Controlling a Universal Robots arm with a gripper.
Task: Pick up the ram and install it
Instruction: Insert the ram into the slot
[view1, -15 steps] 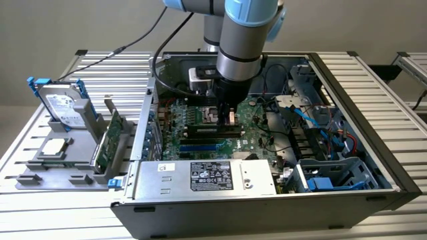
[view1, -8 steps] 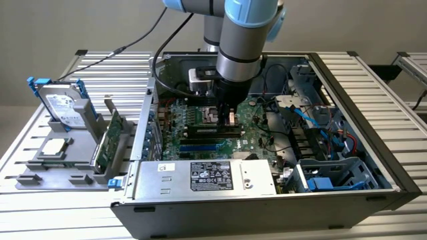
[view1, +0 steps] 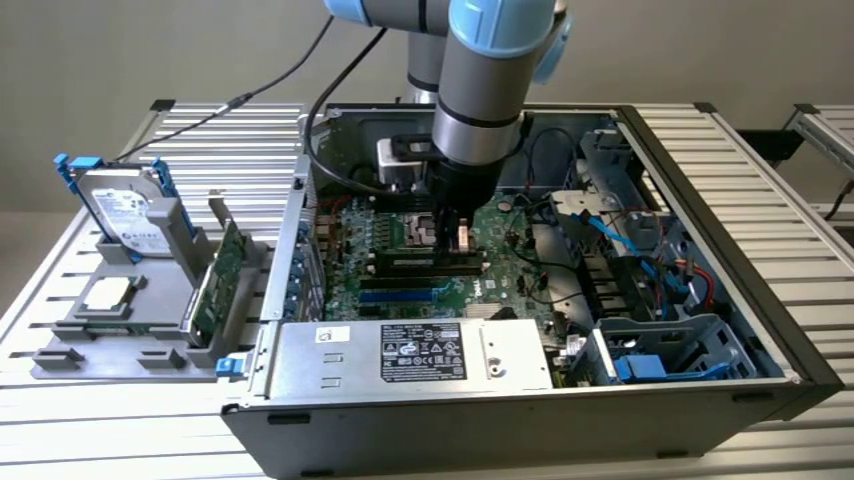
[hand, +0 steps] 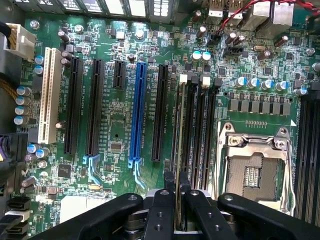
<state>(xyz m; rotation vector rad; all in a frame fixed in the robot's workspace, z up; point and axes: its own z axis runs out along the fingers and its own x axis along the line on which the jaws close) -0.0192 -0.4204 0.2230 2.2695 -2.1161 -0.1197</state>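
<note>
Power supply (view1: 414, 352): silver box with a printed label, along the near wall of the open computer case (view1: 507, 435).
Motherboard (view1: 387, 285): green, flat on the case floor, just beyond the power supply.
Arm (view1: 481, 80): reaches from the far side into the case, with the gripper (view1: 451, 232) low over the black memory slots mid-board.
Stand (view1: 80, 350): grey, on the slatted table (view1: 107, 440) at the exterior view's left, outside the case. It carries a hard drive (view1: 123, 212) with blue rails at its far end and a large green card (view1: 220, 275) upright on the side nearest the case.
Fingers (hand: 165, 205), wrist view: black, pressed against both faces of the ram (hand: 179, 145).
Ram: edge-on (a thin dark line), upright, running lengthwise along a black memory slot. Whether it is seated or just above the slot cannot be told.
Neighbours: a long blue slot (hand: 137, 115) lies well apart on one side of the ram. The bare processor socket (hand: 252, 170) lies on the other side, with more black memory slots between.
</note>
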